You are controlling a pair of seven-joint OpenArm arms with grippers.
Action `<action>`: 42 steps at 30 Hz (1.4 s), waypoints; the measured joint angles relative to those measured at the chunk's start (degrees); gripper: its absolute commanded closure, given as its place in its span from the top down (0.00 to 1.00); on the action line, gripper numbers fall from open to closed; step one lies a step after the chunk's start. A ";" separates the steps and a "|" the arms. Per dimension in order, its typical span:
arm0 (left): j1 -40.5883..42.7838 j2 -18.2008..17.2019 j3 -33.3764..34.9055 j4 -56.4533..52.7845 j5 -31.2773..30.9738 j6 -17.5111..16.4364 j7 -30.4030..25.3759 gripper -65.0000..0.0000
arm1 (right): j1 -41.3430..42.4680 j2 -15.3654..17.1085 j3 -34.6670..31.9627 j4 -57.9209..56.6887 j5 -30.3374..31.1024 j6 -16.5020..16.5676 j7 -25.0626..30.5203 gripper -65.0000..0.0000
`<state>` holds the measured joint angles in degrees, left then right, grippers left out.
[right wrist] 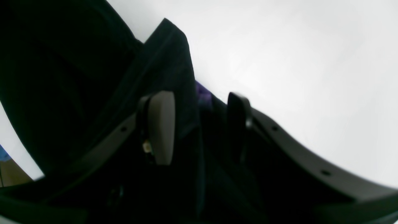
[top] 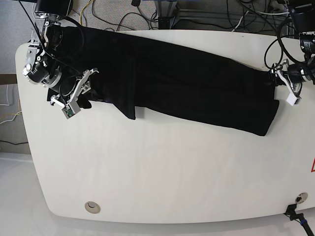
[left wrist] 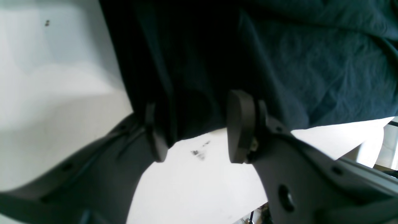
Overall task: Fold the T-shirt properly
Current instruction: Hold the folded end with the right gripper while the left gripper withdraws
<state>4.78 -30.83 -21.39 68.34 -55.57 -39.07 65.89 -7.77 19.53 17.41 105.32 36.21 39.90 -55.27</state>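
The black T-shirt [top: 187, 83] lies stretched in a long band across the back of the white table [top: 172, 172]. At its right end in the base view, my left gripper [top: 279, 80] is open. In the left wrist view the T-shirt's [left wrist: 311, 62] hem hangs between the spread pads of that gripper [left wrist: 197, 133]. At the band's left end my right gripper [top: 81, 93] also stands open. In the right wrist view a dark fold of the T-shirt [right wrist: 62, 77] with a bit of purple print [right wrist: 203, 91] fills the gap of that gripper [right wrist: 200, 124].
Cables [top: 147, 14] run behind the table's far edge. A round metal insert [top: 90, 207] sits near the front left corner. Small black smudges [left wrist: 199, 152] mark the tabletop below the left gripper.
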 measured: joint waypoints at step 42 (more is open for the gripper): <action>-0.48 -2.58 -8.37 0.66 1.38 3.10 -0.76 0.43 | 0.13 -0.15 0.15 -0.44 -0.46 0.00 -0.46 0.42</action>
<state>4.29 -33.41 -29.76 68.99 -54.19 -35.97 65.12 -7.64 19.38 17.56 104.88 35.75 39.90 -55.72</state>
